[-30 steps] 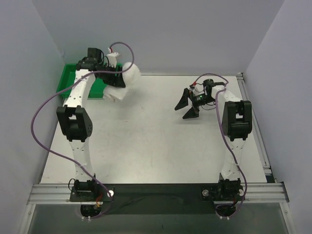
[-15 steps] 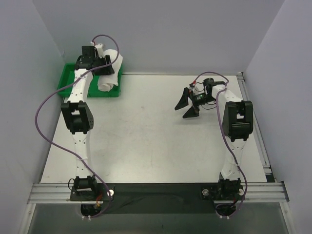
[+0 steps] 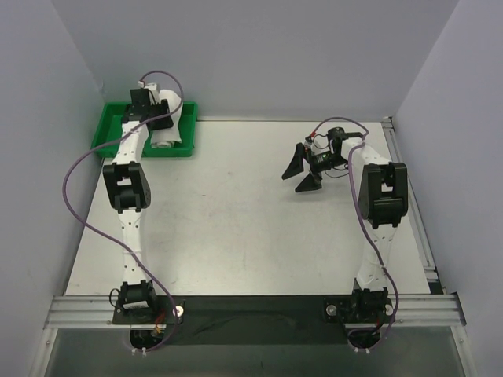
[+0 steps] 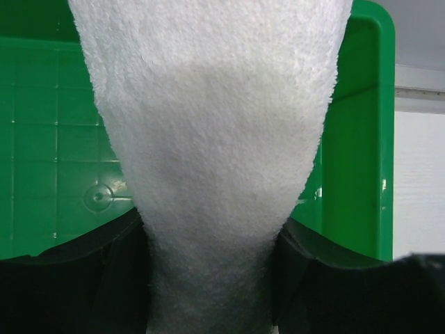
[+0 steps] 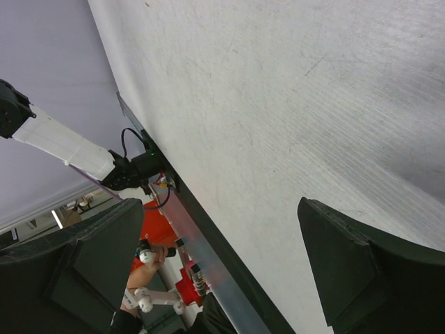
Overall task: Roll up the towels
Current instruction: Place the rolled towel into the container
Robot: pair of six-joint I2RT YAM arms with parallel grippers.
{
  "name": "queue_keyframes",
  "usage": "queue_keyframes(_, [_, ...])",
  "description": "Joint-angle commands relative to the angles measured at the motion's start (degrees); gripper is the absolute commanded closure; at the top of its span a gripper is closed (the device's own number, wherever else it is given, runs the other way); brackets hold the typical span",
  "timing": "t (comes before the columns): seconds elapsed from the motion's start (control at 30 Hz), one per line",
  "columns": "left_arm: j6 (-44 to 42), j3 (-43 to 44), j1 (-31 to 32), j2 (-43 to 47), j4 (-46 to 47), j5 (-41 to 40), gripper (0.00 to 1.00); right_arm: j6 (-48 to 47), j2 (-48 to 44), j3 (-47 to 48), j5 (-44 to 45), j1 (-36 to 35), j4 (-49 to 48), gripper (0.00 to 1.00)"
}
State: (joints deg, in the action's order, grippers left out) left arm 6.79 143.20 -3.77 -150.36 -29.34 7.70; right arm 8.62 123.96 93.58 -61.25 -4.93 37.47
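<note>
A rolled white terry towel (image 3: pixel 167 133) hangs in my left gripper (image 3: pixel 161 119) over the green tray (image 3: pixel 110 129) at the table's far left corner. In the left wrist view the towel (image 4: pixel 208 153) fills the middle and both black fingers (image 4: pixel 97 278) press on its sides, with the tray floor (image 4: pixel 55 139) behind it. My right gripper (image 3: pixel 301 173) is open and empty above the bare table at the right middle; its wide-apart fingers (image 5: pixel 361 271) frame table surface and the table's edge in the right wrist view.
The white table top (image 3: pixel 251 212) runs between grey walls. A metal rail (image 3: pixel 251 306) crosses the near edge by the arm bases. A purple cable (image 3: pixel 78 173) loops off the left arm.
My left arm has carried the rolled towel left and back, from above the table beside the tray to over the tray. The right arm has not moved.
</note>
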Motion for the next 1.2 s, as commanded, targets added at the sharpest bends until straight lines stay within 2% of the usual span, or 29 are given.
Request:
queue_keyframes(0.0, [-0.9, 1.8, 0.4, 0.0, 5.6, -0.9, 1.0, -1.1, -1.7, 0.3, 0.3, -0.2, 1.8, 0.0])
queue_keyframes(0.3, [-1.2, 1.0, 0.8, -3.1, 4.5, -2.1, 1.0, -1.2, -0.6, 0.5, 0.4, -0.1, 1.8, 0.0])
queue_keyframes(0.5, [-11.4, 3.0, 0.3, 1.0, 6.1, 7.2, 1.0, -1.2, -0.4, 0.6, 0.1, -0.2, 1.8, 0.0])
queue_keyframes(0.7, [-32.2, -1.2, 0.3, 9.7, 10.3, 6.7, 1.0, -1.0, -1.0, 0.6, -0.3, -0.2, 1.8, 0.0])
queue_keyframes(0.8, [-43.2, -3.4, -0.5, 11.4, 10.9, 10.0, 1.0, -1.2, -1.3, 0.3, -0.5, -0.1, 1.8, 0.0])
queue_keyframes(0.9, [-60.4, -8.3, -0.9, 13.0, 12.0, 13.3, 1.0, -1.0, -1.3, 0.2, -0.9, -0.2, 1.8, 0.0])
queue_keyframes(1.03, [-72.1, -15.9, -1.4, 14.5, 16.9, 14.9, 1.0, -1.0, -1.4, 0.1, -0.9, -0.1, 1.8, 0.0])
queue_keyframes(1.17, [-77.6, -15.3, -1.6, 11.9, 18.6, 14.8, 1.0, -1.1, -1.2, -0.2, -1.0, 0.0, 1.8, 0.0])
